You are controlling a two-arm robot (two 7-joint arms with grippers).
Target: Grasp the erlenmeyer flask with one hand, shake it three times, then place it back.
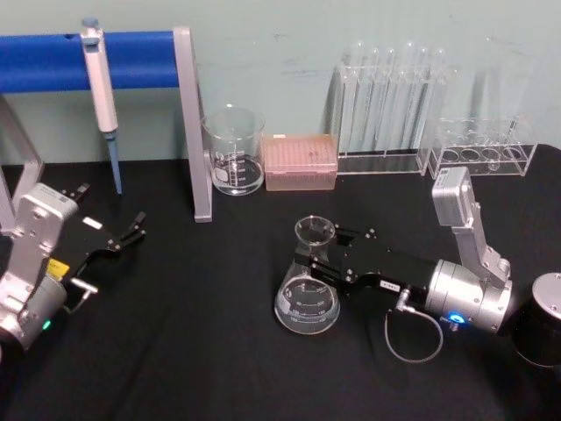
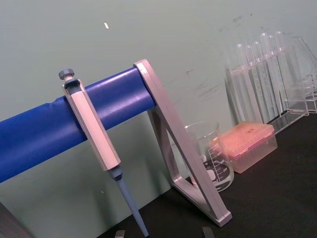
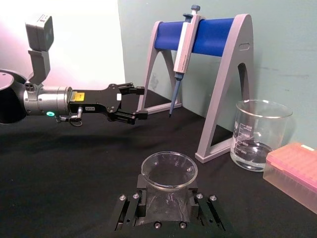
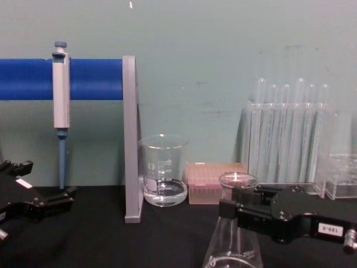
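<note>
Since the task calls for a one-handed shake, the erlenmeyer flask (image 1: 307, 298) is approached by one arm alone: it is seen standing upright on the black table (image 1: 193, 351), near the middle and slightly to the right, with its wide base apparently resting on the cloth. The right gripper (image 1: 314, 256) is laid in level from the right, and its jaws are closed on the narrow neck just under the flared rim, one to each side. That spot is judged to be chosen because the neck is slim enough to fit between the jaws, while the flare above should stop the glass slipping down when it is lifted. No lift can be made out, so the grasp is taken as made and the three shakes as already done. A firm hold was called for, since smooth glass may twist in the grip when it is swung. At the near left the left gripper (image 3: 141, 102) is held idle above the table with its jaws apart, well clear of the flask. Farther back on the left, a pipette (image 1: 101, 96) is hung on the blue bar of a grey stand (image 1: 197, 132). Just right of the stand's upright a glass beaker (image 1: 234, 153) is set, with a pink box (image 1: 301, 162) beside it. At the far right, test tubes (image 1: 390, 96) are kept upright in a clear rack, well apart from the flask, so room for the shake was left.
</note>
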